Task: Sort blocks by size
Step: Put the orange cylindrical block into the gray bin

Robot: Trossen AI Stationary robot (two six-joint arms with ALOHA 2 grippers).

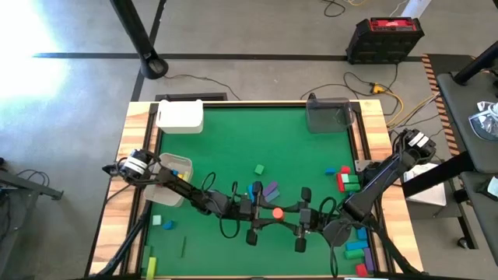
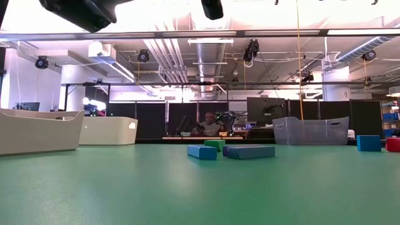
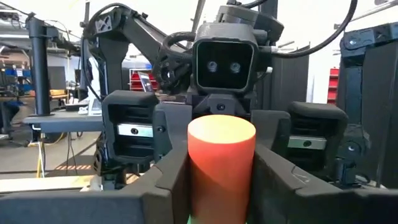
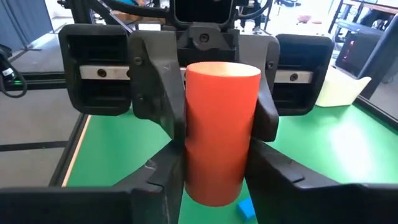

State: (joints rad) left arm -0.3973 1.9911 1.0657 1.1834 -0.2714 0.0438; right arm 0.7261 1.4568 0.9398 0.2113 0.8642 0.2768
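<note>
The orange cylinder's (image 3: 221, 165) lower end drops below the left wrist picture's edge; from above, the arms cover most of it; blocks (image 1: 359, 250) at the bench's (image 1: 257, 140) near right corner sit partly under the right arm.

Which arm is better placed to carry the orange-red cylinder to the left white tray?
Probably left: left gripper and right gripper clasp the orange-red cylinder, but the white tray lies beside the left arm.

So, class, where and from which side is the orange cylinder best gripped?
Across its curved wall, from the side, with jaws on opposite sides: the orange cylinder stands upright above the green mat, and the left gripper and right gripper, facing each other, each clamp it that way.
</note>
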